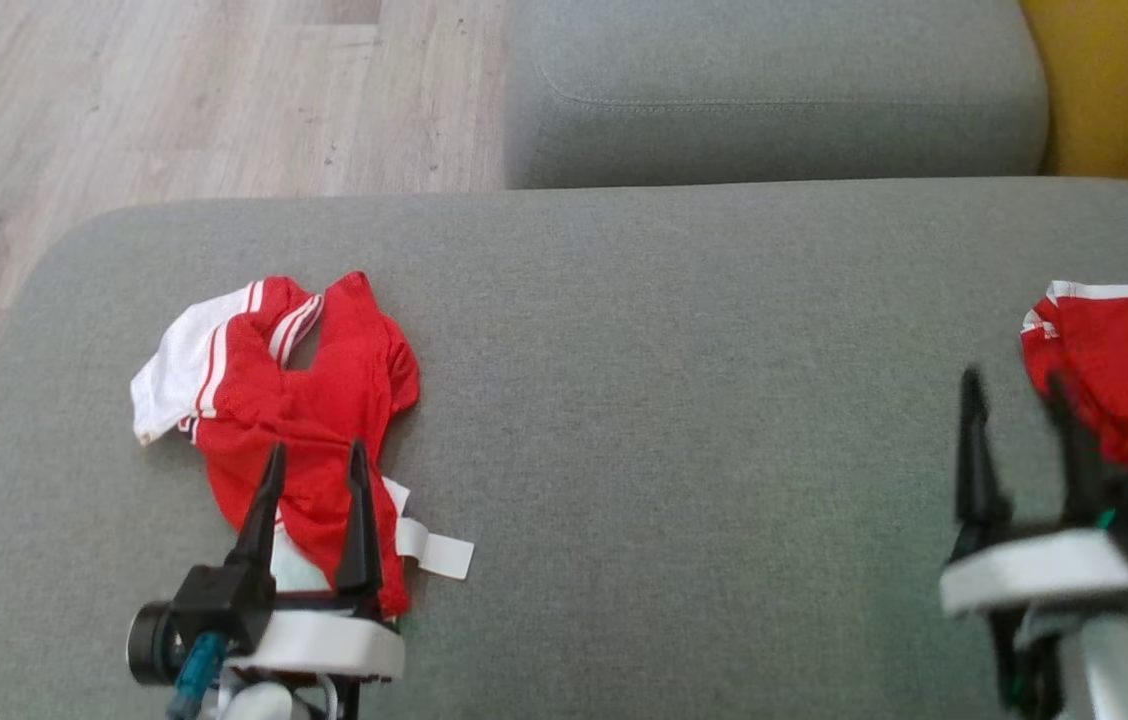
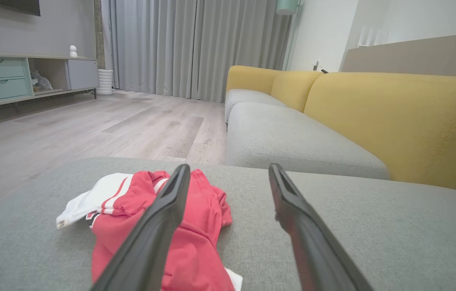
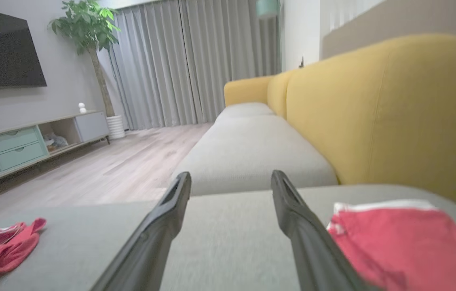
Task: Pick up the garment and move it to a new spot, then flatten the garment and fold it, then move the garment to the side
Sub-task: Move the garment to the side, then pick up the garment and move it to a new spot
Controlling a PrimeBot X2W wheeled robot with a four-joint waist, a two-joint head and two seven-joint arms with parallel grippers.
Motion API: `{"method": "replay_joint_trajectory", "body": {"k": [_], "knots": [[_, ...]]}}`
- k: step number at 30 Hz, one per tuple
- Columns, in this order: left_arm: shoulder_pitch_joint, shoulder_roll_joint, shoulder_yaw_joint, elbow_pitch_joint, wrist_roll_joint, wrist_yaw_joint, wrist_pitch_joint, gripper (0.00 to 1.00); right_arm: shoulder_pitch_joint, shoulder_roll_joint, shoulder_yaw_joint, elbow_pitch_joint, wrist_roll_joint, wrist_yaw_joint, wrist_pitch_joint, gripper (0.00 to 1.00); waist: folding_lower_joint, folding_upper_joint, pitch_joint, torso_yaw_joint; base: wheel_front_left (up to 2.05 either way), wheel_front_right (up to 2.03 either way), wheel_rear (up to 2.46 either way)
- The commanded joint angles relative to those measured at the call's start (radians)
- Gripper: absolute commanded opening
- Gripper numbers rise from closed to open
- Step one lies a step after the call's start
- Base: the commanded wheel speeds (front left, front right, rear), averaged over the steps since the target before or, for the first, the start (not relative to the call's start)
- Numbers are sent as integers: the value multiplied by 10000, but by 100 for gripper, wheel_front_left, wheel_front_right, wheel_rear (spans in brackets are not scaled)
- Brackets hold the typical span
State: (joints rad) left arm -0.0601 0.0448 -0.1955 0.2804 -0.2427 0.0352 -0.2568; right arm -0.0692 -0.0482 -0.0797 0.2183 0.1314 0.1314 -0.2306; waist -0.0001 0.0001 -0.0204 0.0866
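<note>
At the pick-up step, our left gripper [image 1: 315, 450] stands wide over the crumpled garment [image 1: 324, 390]; next we should lower and pinch.

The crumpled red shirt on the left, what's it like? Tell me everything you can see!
The red shirt looks like thin sports mesh, with a white sleeve edged in red stripes and a white tag poking out at its near end. It lies crumpled on the grey cushion. The open left gripper is over its near end; whether it touches is unclear.
</note>
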Motion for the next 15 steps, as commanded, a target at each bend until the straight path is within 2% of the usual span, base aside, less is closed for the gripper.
{"method": "replay_joint_trajectory", "body": {"k": [1, 7, 15], "knots": [[-226, 54, 358, -288, -49, 39, -49, 100, -77, -26, 389, -205, 198, -7, -178, 100, 1, -1, -51, 45, 0, 0, 0], [171, 54, 283, -344, -274, -11, -49, 100, 966, -23, 736, -157, 407, -7, -304, 100, 1, -1, -177, 144, 0, 0, 0], [170, 54, 496, -528, -246, 21, -49, 100, 1151, -21, 652, -506, 470, -7, -310, 100, 1, -1, -139, 172, 0, 0, 0]]}}
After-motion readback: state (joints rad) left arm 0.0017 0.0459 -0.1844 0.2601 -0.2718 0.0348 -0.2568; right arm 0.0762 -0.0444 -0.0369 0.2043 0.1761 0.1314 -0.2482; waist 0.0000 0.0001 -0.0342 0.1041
